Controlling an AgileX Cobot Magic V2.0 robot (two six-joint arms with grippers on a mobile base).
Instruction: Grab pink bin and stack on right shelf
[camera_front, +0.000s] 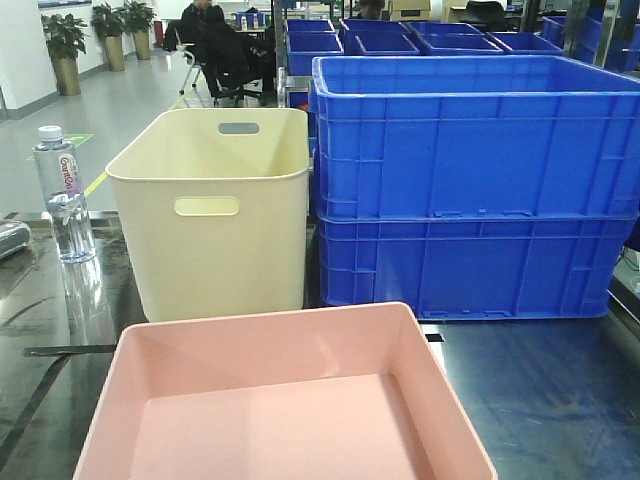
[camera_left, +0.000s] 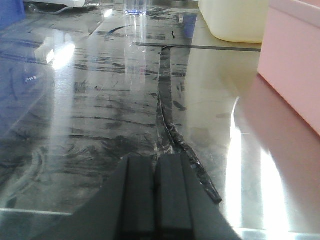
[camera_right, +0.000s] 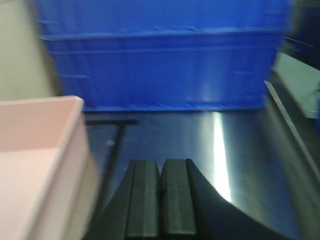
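Note:
The pink bin (camera_front: 285, 400) sits empty on the dark glossy steel shelf top (camera_front: 540, 390) at the near middle. Its wall shows at the right edge of the left wrist view (camera_left: 295, 65) and at the left of the right wrist view (camera_right: 40, 150). My left gripper (camera_left: 155, 165) is shut and empty, low over the steel to the left of the bin. My right gripper (camera_right: 161, 167) is shut and empty, just right of the bin's right wall, over bare steel (camera_right: 210, 145). Neither gripper shows in the front view.
A tall cream bin with handle slots (camera_front: 215, 205) stands behind the pink bin. Two stacked blue crates (camera_front: 470, 185) stand at the back right. A water bottle (camera_front: 62, 195) stands at the far left. A black tape strip (camera_left: 172, 125) runs across the steel.

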